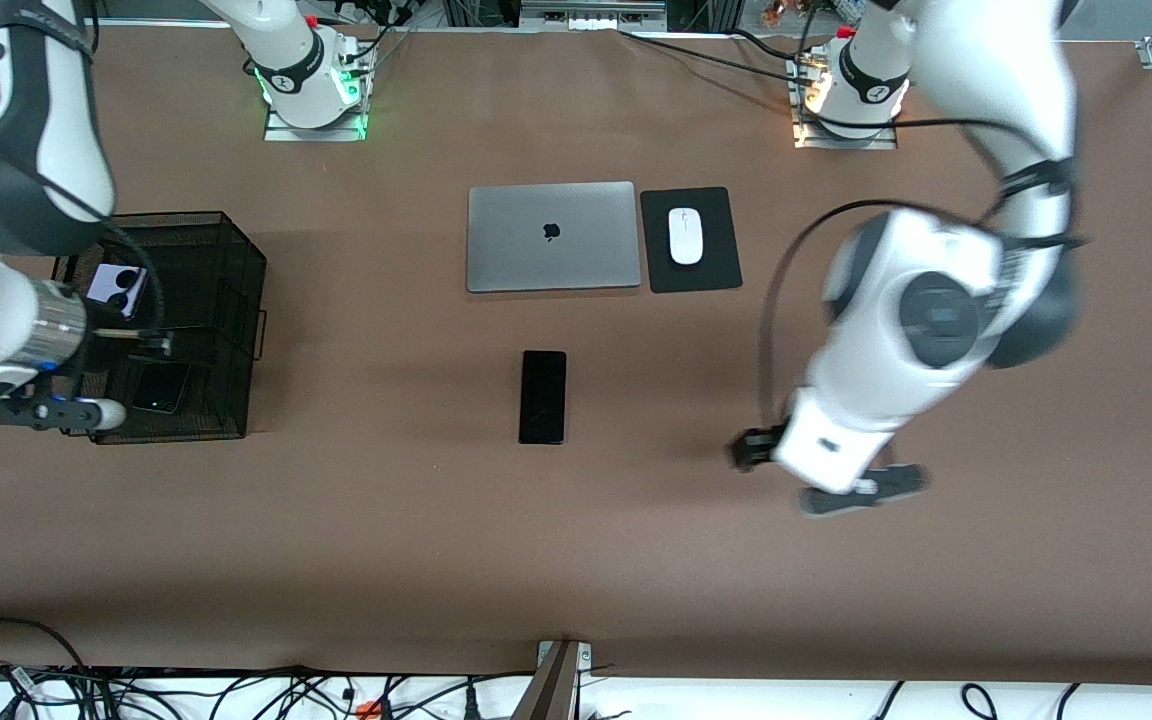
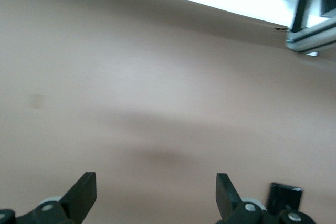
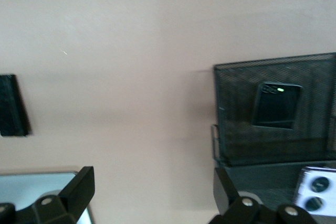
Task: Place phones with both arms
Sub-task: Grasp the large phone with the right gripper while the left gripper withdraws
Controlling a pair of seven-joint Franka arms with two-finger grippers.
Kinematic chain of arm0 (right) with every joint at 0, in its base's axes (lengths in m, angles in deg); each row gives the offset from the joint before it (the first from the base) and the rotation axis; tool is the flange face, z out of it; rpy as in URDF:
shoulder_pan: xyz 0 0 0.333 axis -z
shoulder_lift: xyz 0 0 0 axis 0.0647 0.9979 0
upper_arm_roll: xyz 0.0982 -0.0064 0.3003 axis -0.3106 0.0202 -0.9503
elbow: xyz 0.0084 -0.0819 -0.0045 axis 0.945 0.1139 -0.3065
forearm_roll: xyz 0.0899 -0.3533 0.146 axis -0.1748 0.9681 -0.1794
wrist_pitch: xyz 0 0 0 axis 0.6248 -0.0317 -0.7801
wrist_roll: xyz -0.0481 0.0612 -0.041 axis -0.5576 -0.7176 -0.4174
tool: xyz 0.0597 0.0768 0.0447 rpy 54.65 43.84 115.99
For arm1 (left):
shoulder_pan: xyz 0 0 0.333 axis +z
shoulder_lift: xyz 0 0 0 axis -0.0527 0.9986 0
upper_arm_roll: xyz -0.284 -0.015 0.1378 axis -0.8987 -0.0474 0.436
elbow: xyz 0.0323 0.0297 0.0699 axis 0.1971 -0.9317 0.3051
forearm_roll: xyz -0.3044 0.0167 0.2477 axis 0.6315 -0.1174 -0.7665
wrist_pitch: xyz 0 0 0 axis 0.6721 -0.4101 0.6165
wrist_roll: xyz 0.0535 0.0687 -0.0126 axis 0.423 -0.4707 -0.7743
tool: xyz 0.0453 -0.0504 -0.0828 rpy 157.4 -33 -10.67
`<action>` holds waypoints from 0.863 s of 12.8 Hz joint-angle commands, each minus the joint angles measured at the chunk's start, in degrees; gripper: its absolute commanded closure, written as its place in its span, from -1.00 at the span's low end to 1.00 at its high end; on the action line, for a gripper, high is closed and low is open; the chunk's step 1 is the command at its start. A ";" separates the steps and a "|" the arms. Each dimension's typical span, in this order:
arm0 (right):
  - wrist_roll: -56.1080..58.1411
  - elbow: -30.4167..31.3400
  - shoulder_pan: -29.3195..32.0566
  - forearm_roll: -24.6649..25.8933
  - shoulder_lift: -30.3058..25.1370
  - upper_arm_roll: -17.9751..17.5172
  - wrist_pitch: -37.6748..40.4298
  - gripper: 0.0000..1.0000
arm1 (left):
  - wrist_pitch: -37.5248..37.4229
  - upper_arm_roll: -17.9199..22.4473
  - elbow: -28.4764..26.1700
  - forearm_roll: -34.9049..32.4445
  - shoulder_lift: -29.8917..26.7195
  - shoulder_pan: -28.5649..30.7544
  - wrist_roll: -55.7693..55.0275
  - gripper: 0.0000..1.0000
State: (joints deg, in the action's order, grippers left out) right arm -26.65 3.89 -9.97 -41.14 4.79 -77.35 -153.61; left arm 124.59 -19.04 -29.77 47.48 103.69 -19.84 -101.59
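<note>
The lilac phone (image 1: 116,288) and the small black phone (image 1: 160,388) lie in a black mesh basket (image 1: 226,260) toward the right arm's end. Both show in the right wrist view, lilac (image 3: 315,190) and black (image 3: 276,106). The long black slab phone (image 1: 543,397) lies flat mid-table, nearer the front camera than the laptop; it also shows in the right wrist view (image 3: 10,106). My right gripper (image 1: 158,342) is open and empty over the basket (image 3: 236,129), seen in its wrist view (image 3: 152,192). My left gripper (image 1: 744,450) is open and empty over bare table beside the slab phone, toward the left arm's end (image 2: 156,192).
A closed silver laptop (image 1: 553,237) lies mid-table, its corner in the right wrist view (image 3: 37,187). A white mouse (image 1: 685,236) sits on a black pad (image 1: 716,265) beside it. A metal post (image 1: 556,680) stands at the table's front edge.
</note>
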 commanded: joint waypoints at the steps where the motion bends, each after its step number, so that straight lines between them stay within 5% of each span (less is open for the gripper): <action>1: -9.17 0.94 -3.56 0.32 2.11 -1.53 -4.90 -1.00 | -6.14 -1.04 -2.16 -0.80 -5.69 7.30 11.27 -1.00; 7: -31.04 -1.25 -17.89 0.41 12.65 -1.53 -20.01 -1.00 | -12.76 -1.39 -4.95 -0.36 -10.27 21.47 33.44 -1.00; 11: -38.71 -7.39 -25.54 1.02 22.14 -1.44 -25.66 -1.00 | -4.27 -1.57 -20.38 -0.01 -19.12 22.27 35.13 -1.00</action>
State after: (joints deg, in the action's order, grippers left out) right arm -61.88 2.49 -32.86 -41.14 21.62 -79.30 -178.56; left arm 114.68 -19.73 -37.80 47.49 92.81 2.38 -67.52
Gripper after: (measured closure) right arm 0.000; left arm 0.000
